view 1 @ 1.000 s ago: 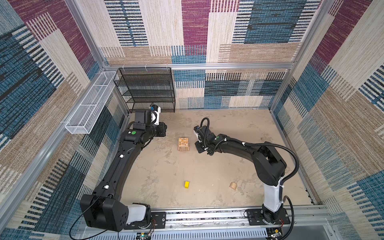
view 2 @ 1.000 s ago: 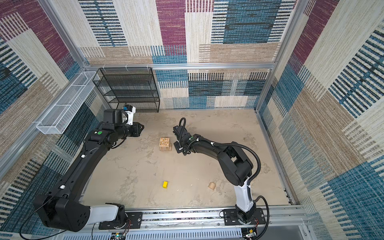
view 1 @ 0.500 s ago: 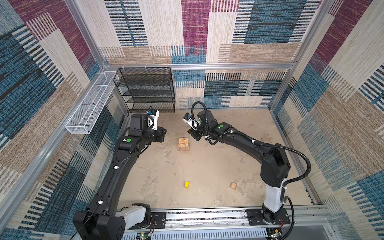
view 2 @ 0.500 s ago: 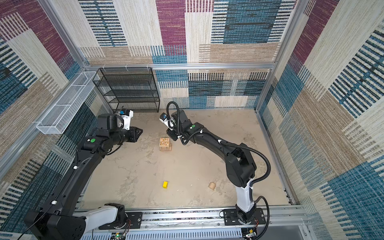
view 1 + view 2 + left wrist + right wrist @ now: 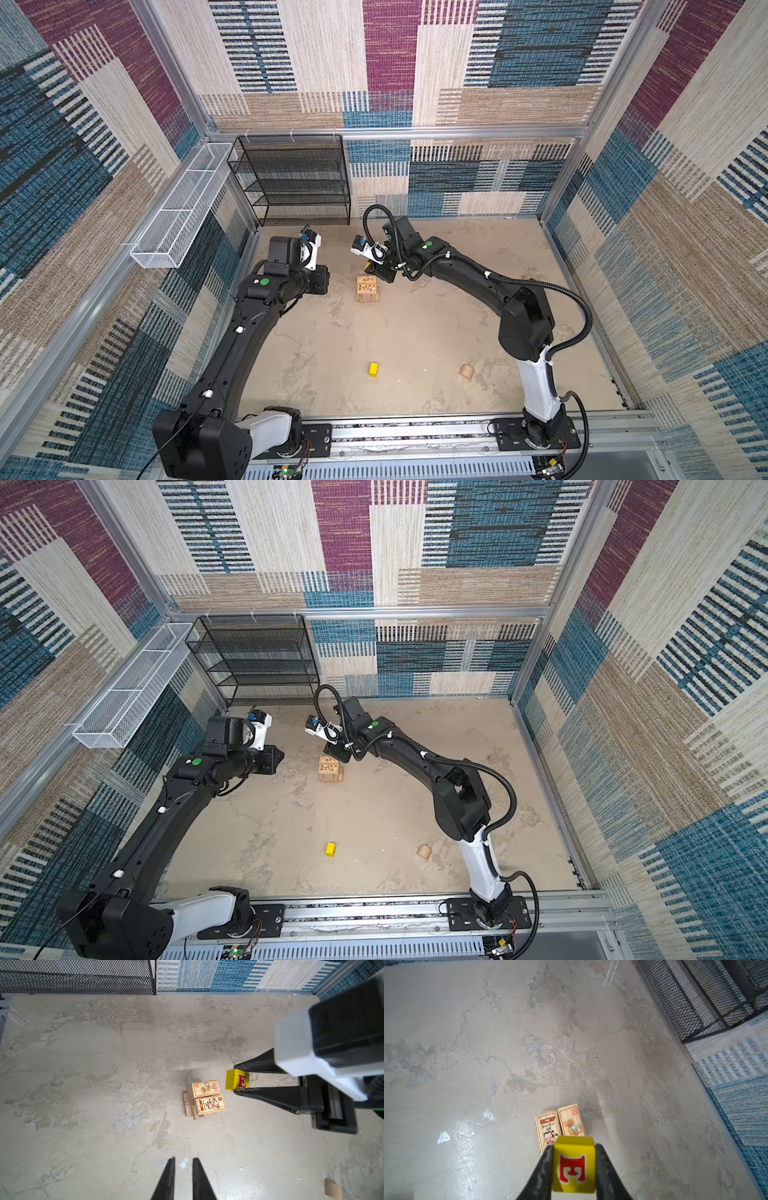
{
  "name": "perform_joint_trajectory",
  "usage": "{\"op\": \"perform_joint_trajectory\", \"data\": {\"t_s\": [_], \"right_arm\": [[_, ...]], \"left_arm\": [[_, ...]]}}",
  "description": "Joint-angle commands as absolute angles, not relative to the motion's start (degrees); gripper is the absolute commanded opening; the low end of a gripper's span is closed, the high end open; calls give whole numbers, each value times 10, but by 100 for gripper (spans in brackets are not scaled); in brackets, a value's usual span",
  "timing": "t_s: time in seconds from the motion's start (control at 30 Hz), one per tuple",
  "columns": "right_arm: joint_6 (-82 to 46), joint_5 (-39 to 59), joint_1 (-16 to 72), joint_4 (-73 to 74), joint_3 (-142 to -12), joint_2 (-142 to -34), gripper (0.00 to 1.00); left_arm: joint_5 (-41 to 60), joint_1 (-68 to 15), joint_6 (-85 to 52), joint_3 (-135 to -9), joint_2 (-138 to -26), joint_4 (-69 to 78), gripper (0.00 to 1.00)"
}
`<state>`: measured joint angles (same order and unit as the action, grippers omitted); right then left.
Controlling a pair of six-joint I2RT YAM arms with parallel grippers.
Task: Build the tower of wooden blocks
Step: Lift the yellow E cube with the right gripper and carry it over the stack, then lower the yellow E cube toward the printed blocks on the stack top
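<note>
**While the left arm hangs to one side, the right arm's pinch holds a lettered block by the tower**

Where the table point(image 5: 415, 332) carries the work, the tower point(image 5: 368, 289) stands a little back of centre in both top views. It is a low stack of tan wood blocks, wider at the foot. In the left wrist view its top layer is two picture blocks lying side by side and touching: the dragon block point(image 5: 205, 1088) and the ox block point(image 5: 210, 1104). Plain tan blocks jut out beneath them.

The right gripper point(image 5: 234, 1079) pinches the lettered yellow block point(image 5: 574, 1167) by two opposite faces, one finger on each. The red E faces the right wrist camera. Seen from above, that block hangs at about 12 o'clock of the tower, just beside the top layer and apart from it. How high it is above the table I cannot tell.

The left gripper point(image 5: 184, 1159) hovers at 9 o'clock of the tower, near it but clear of it. Its fingers stand a narrow gap apart with nothing between them.

Two pieces lie loose on the table. The plain yellow block point(image 5: 373, 368) is at 6 o'clock of the tower, well apart from it. The rounded tan piece point(image 5: 466, 372) is at about 4 o'clock, also well apart.

A black mesh shelf point(image 5: 291, 183) stands at 11 o'clock of the tower against the back wall. A white wire basket point(image 5: 178, 216) hangs on the left wall at 10 o'clock.
</note>
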<state>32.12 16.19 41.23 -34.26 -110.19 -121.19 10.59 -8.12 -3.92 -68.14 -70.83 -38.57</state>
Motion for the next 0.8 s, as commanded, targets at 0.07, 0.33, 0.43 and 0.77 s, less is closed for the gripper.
{"op": "perform_joint_trajectory", "data": {"t_s": [0.07,0.33,0.43,0.77], "right_arm": [[364,186,412,-428,-1179,-1270,0],[375,179,413,-511,-1301,-1359,0],[384,177,412,-514,-1313,-1370,0],[411,166,412,-528,-1332,-1388,0]], "left_arm": [[117,-69,-35,-692,-724,-384,19],[127,-65,-41,-694,-739,-383,19],[130,-64,-41,-695,-743,-383,19],[134,-59,-44,-693,-747,-381,19]]}}
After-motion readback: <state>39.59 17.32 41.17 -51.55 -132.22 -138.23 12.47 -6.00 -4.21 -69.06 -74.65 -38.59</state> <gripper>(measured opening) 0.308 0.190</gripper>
